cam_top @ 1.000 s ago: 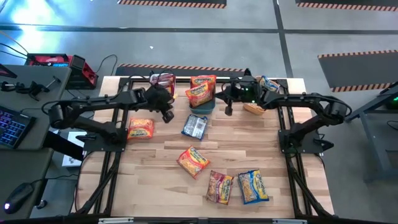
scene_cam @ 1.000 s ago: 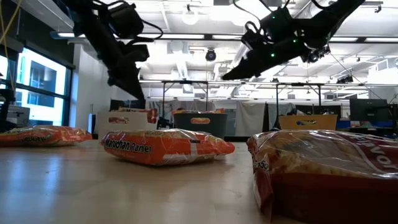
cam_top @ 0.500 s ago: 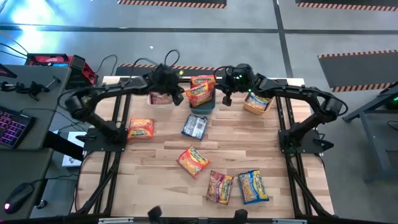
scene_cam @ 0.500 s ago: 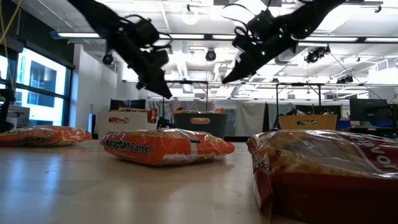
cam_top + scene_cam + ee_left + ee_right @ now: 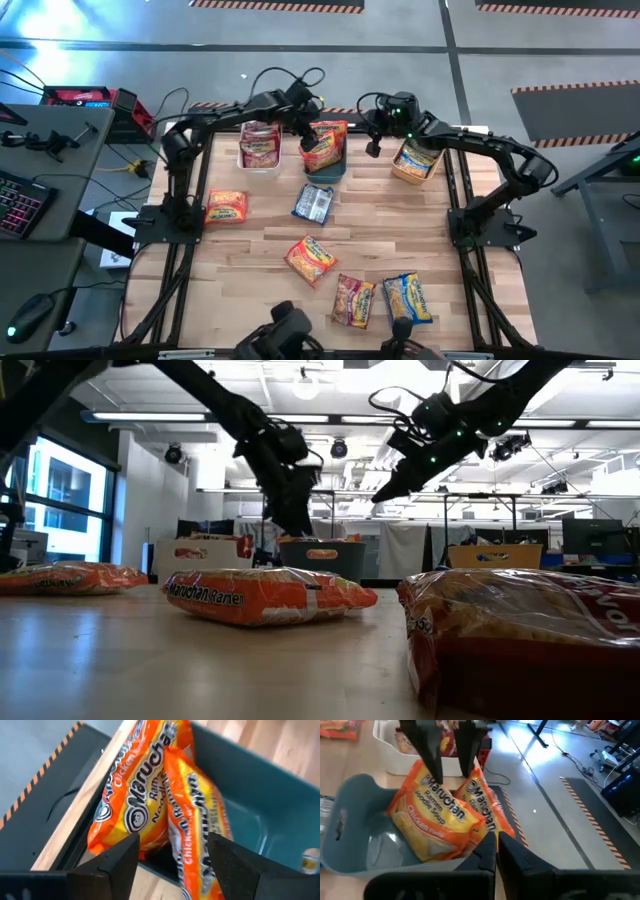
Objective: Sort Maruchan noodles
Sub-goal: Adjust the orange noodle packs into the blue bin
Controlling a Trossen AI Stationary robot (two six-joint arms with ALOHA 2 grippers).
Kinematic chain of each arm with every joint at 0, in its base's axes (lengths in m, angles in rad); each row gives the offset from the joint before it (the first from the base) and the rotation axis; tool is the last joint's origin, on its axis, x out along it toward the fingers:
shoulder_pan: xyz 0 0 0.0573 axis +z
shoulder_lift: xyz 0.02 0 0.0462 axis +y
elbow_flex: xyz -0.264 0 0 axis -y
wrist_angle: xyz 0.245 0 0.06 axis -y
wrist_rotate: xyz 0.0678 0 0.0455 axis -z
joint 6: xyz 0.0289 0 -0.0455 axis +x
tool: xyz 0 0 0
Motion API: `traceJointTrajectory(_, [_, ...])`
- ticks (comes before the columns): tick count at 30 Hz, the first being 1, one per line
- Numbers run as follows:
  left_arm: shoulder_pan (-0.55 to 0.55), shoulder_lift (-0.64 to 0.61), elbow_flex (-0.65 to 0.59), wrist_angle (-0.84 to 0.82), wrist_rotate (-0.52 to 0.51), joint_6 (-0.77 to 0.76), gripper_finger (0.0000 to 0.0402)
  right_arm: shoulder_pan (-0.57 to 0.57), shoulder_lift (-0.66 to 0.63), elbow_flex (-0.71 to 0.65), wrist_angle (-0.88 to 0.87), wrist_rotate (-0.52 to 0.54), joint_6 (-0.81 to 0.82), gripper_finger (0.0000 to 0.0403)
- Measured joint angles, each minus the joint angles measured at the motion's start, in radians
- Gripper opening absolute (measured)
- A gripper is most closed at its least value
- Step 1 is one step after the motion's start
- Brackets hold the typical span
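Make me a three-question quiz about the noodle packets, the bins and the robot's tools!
1. Where is the left tool?
A. over the teal bin
B. over the keyboard
C. at the table's near edge

2. What colour are the two packets in the teal bin?
A. blue
B. orange
C. green

3. How are the left tool's fingers?
A. apart, holding nothing
C. out of sight
B. clamped on a packet

Answers:
1. A, since the high view shows the left tool above the teal bin at the table's far side.
2. B, since the left wrist view shows two orange packets leaning in that bin.
3. A, since the left wrist view shows a wide gap between the fingers, with the packets lying beyond them.

The right tool hangs beside the teal bin, fingers together.
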Motion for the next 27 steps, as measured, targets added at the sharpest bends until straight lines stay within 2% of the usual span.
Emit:
traceJointTrajectory(4, [0.000,0.058,0.050,-0.033,0.048,0.003,0.0235,-0.018,0.000,0.000,0.009,-0.039,-0.002,0.0000])
traceJointTrajectory(9, [-0.001,0.094,0.052,-0.036,0.051,0.011,0.0236,-0.018,0.000,0.000,0.000,-0.048,0.017,0.0000])
traceJointTrajectory(13, [-0.004,0.091,0.051,-0.031,0.054,0.028,0.0221,-0.018,0.000,0.000,0.001,-0.049,0.017,0.0000])
traceJointTrajectory(17, [-0.004,0.085,0.051,-0.041,0.056,0.049,0.0170,-0.018,0.000,0.000,0.002,-0.049,0.017,0.0000])
traceJointTrajectory(24, [-0.023,0.085,0.051,-0.069,0.051,0.179,0.0047,-0.018,0.000,0.000,0.002,-0.049,0.017,0.0000])
traceJointTrajectory(27, [-0.038,0.085,0.051,-0.064,0.002,0.209,0.0008,-0.018,0.000,0.000,-0.006,-0.048,0.018,0.0000])
